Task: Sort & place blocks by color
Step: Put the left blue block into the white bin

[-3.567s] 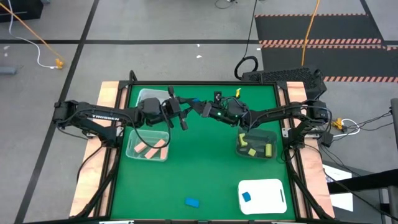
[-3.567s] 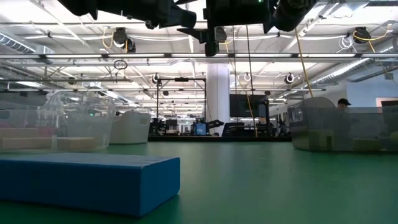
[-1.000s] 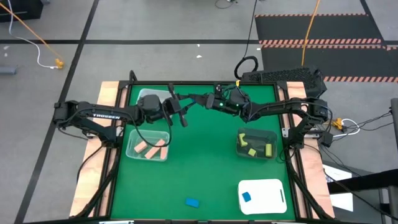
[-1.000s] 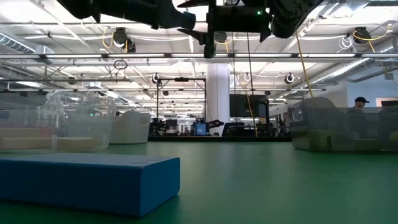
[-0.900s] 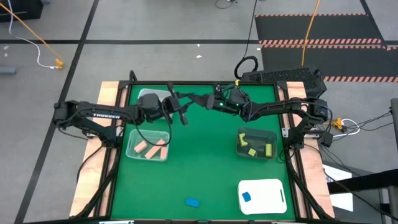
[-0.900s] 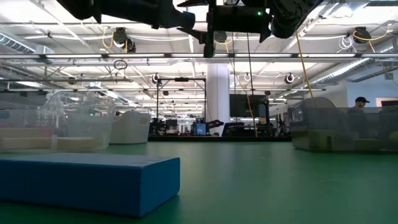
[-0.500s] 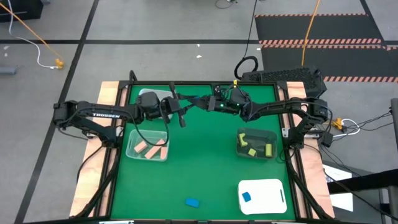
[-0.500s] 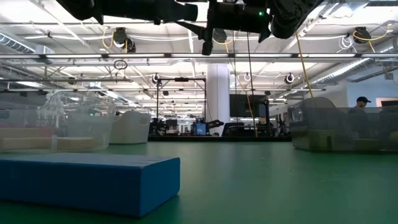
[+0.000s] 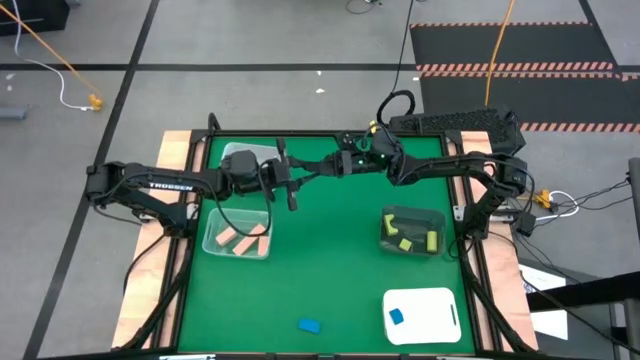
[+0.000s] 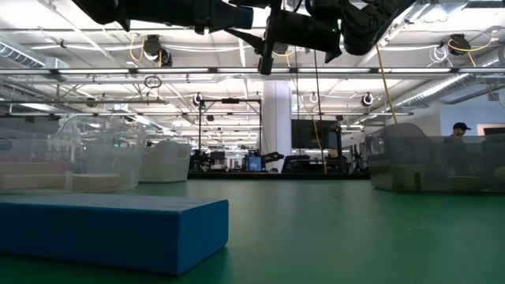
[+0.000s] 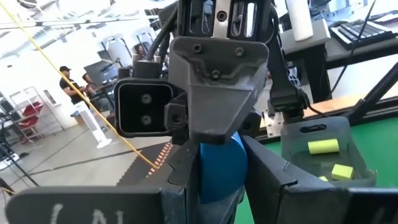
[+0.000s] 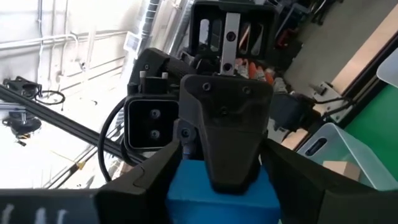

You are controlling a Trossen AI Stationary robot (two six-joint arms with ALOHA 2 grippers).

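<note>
Blue block (image 11: 219, 169) hangs between both grippers mid-air; left gripper (image 9: 290, 178) pinches it; right gripper (image 9: 322, 166), fingers closing around it, faces it head-on

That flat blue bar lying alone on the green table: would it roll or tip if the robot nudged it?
The blue bar lies on a broad flat face with square edges, so it would probably slide rather than roll or tip. Its straight, crisp outline suggests it is stiff. Its matte surface looks unlikely to slip from a pincer.
</note>
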